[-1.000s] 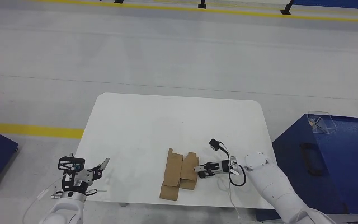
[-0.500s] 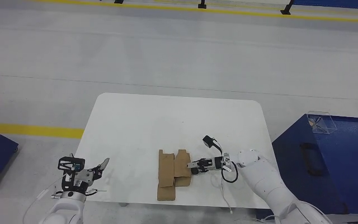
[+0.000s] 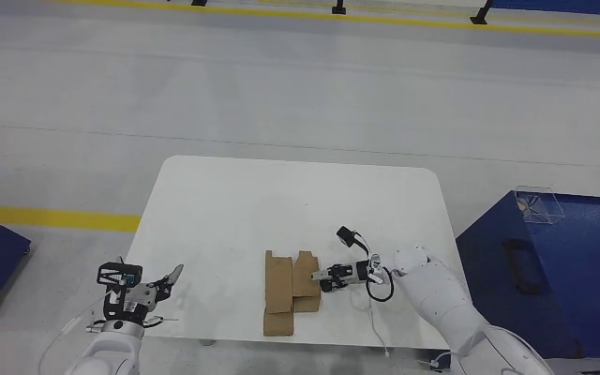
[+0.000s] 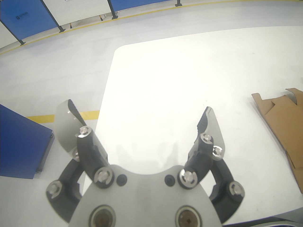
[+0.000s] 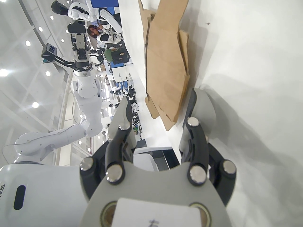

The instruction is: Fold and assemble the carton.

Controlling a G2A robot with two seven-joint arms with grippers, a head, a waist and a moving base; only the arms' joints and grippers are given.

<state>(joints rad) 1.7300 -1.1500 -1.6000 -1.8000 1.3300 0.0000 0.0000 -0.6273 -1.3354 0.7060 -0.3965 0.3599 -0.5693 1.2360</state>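
- The right gripper [image 3: 324, 278] is spread wide and holds nothing. In the right wrist view, the right gripper [image 5: 159, 96] has the carton's near corner lying in the gap. One finger [image 5: 197, 106] is low, by the tabletop at the board's edge, and the other finger [image 5: 124, 112] stands off on the upper side. Nothing is pinched yet.
- The carton [image 3: 286, 286] is a flat brown cardboard blank, not yet folded up. It lies near the 6 o'clock edge of the white table [image 3: 281, 192], with notched flaps pointing to 12 o'clock. The right gripper is at its 3 o'clock side.
- Handling, as I judge it:
  - The carton is light and thin. Its panels are stiff, but it should give at the scored creases.
  - It will likely skate on the smooth tabletop if pushed without being held down.
  - The best hold looks to be the free flap edge at 3 o'clock, well in from the corner, so the board lifts rather than crumples.
- The right arm comes in low over the table from about 4 o'clock. Its wrist is rolled so the jaws open one above the other.
- The left gripper [image 3: 150, 277] is well apart, at the carton's 9 o'clock, off the table's 8 o'clock corner. The left wrist view shows the left gripper [image 4: 138, 106] fully spread and empty, aimed across the table toward its 12 o'clock side, with the carton [image 4: 281, 116] off at the right edge of the view.
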